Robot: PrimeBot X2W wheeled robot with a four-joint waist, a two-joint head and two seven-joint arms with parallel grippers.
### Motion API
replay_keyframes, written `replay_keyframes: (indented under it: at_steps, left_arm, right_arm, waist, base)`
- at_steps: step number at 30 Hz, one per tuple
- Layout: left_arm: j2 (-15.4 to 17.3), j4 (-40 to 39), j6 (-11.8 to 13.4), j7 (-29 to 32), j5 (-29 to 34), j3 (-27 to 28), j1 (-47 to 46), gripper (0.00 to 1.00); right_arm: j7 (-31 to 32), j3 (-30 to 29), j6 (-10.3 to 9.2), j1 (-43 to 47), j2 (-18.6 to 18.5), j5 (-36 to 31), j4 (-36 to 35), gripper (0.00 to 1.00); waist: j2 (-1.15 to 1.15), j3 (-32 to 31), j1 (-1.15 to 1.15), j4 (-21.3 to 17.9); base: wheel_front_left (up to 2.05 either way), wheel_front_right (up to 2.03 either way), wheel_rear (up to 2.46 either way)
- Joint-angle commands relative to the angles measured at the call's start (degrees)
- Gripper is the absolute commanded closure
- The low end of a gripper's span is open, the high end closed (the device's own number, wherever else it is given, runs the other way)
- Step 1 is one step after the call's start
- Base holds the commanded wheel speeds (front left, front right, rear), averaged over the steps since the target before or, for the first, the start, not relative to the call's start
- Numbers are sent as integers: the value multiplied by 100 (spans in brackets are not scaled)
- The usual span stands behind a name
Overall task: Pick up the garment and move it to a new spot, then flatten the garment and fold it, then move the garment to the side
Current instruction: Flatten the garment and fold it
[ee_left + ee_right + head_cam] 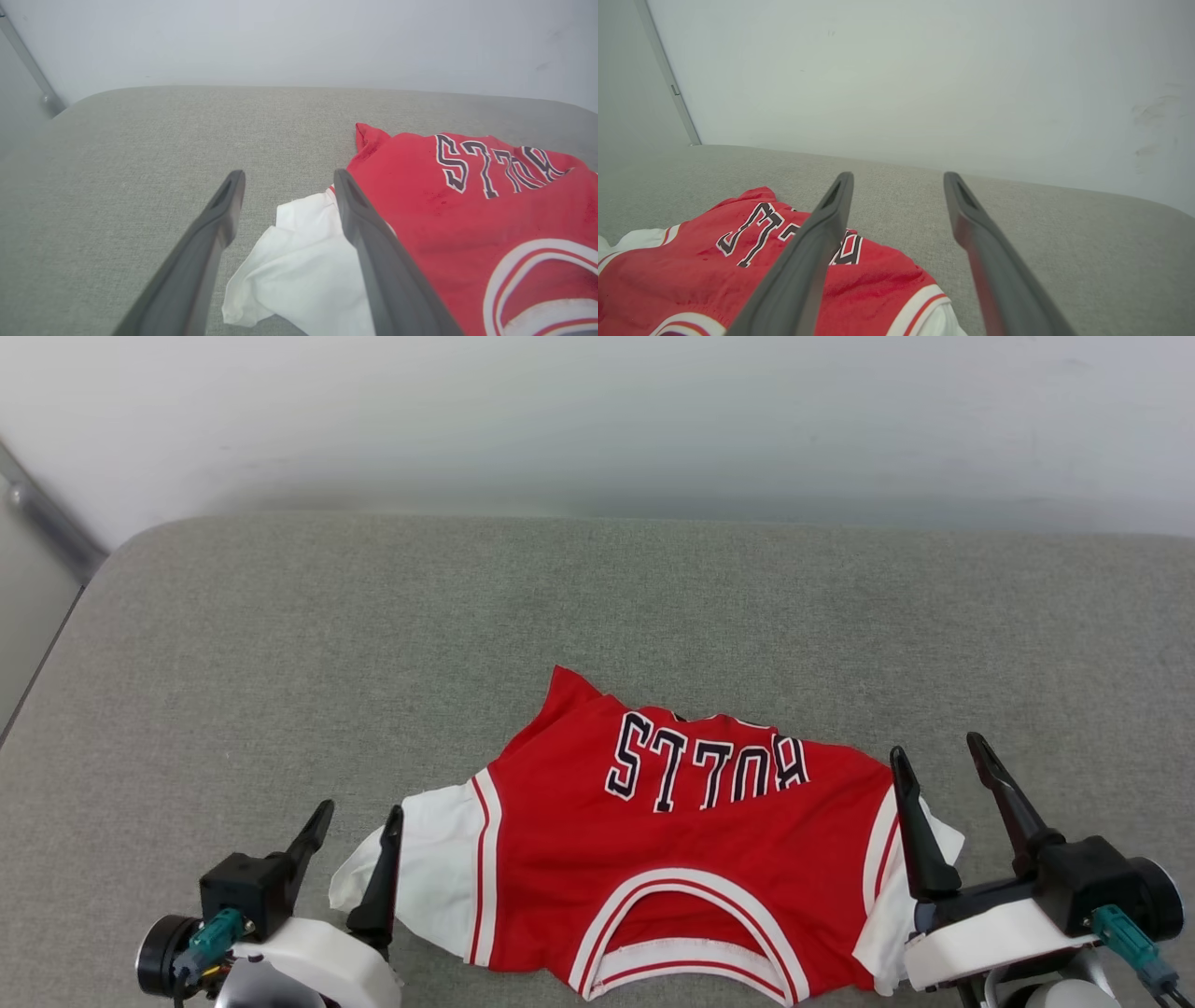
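The garment (681, 868), a red jersey with white side panels and dark block letters, lies spread on the grey cushion near its front edge, lettering upside down to me. At the jersey's left white panel my left gripper (359, 817) stands open, one finger over the white cloth and the other over bare cushion. In the left wrist view the gripper (285, 179) has the white corner (299, 261) below its gap, not pinched. My right gripper (934, 751) is open at the jersey's right edge; the right wrist view shows the gripper (899, 179) above cushion, with the garment (714, 270) to its left.
The grey fabric cushion (373, 635) stretches back to a pale wall (597, 420). Its left edge (51, 644) drops off beside a grey metal strip (47, 518). Bare cushion lies behind and to the left of the jersey.
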Motion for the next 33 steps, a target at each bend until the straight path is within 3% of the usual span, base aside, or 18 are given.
replay_keyframes:
  at_steps: [1,6,9,13,19,24,28,33]
  left_arm:
    - [28,-34,-73,-179,95,-51,-47,0]
    - [-25,-128,-136,-676,332,-178,10,0]
    - [-68,-168,-142,-758,364,-205,80,0]
    - [-103,-212,-144,-803,406,-249,90,0]
    - [-181,-209,-159,-851,408,-266,-5,0]
    - [-247,-167,-193,-859,432,-292,-83,0]
    - [-281,-156,-211,-874,460,-291,-160,0]
    - [-323,-147,-235,-883,462,-277,-204,0]
  right_arm:
    - [-9,-21,-2,58,11,2,-1,0]
    - [0,-105,-2,109,-3,-41,86,0]
    - [376,-165,-2,64,-96,12,111,0]
    - [2172,9,-3,90,-496,306,-128,0]
    - [4608,450,-2,287,-1114,994,-1028,0]
    - [6155,582,-2,427,-1257,1496,-1536,0]
    - [6656,583,-2,415,-1221,1484,-1548,0]
    - [6748,579,-2,272,-1184,1337,-1223,0]
  waist:
    - [0,-38,0,-5]
    - [0,-162,0,-11]
    - [0,-194,0,-5]
    - [0,-167,0,22]
    - [0,-53,0,120]
    - [0,37,0,230]
    - [0,126,0,341]
    - [0,238,0,464]
  base:
    - [0,0,0]
    - [0,0,0]
    - [0,0,0]
    - [0,0,0]
    - [0,0,0]
    - [0,0,0]
    - [0,0,0]
    - [0,0,0]
